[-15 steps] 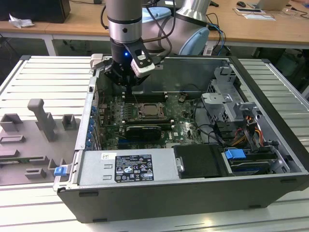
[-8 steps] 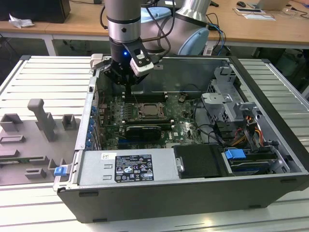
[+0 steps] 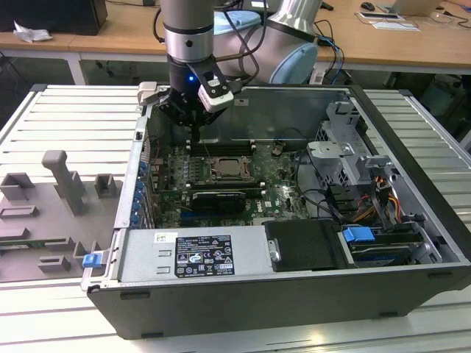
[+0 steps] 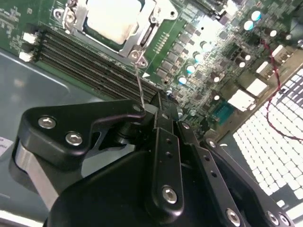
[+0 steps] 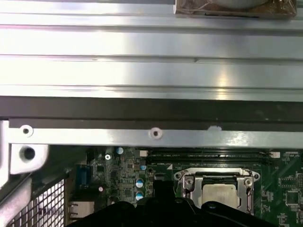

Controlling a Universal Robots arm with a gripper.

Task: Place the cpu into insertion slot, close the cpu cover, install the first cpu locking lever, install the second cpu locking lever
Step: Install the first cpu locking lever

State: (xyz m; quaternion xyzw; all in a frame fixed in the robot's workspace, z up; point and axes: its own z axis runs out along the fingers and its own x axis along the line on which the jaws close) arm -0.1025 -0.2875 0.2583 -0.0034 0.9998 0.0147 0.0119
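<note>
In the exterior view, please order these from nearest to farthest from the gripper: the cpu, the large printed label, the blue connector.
1. cpu, on the board close by the gripper.
2. large printed label, on the front metal box.
3. blue connector, front, at the exterior view's right.

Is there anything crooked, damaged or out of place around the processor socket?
Nothing looks damaged. The cpu sits square in the insertion slot, with the cpu cover lying over its edges. One thin locking lever sticks out from the slot toward the end effector, not latched.
</note>
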